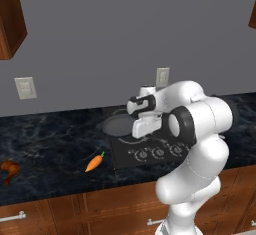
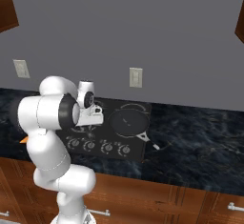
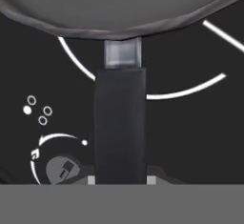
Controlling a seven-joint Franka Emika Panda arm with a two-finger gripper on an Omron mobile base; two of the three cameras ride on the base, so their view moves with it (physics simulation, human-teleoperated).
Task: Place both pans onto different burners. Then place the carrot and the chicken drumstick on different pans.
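While clamping the handle (image 3: 119, 123), I am holding one pan (image 3: 119, 4) over the cooktop's (image 1: 125, 151) left side.

My end effector (image 3: 120, 178) is gripping the handle near its root, jaws closed on either side, likely so the pan is not swinging as I am lining it up with a burner ring (image 3: 186, 90); whether it is resting or hovering I cannot tell. A second pan (image 2: 127, 121) is sitting on a right-hand burner, so this one is needing a different ring. Carrot (image 1: 95, 162) and drumstick (image 1: 9, 169) are lying on the counter (image 1: 50, 144) to the left, well apart, waiting.
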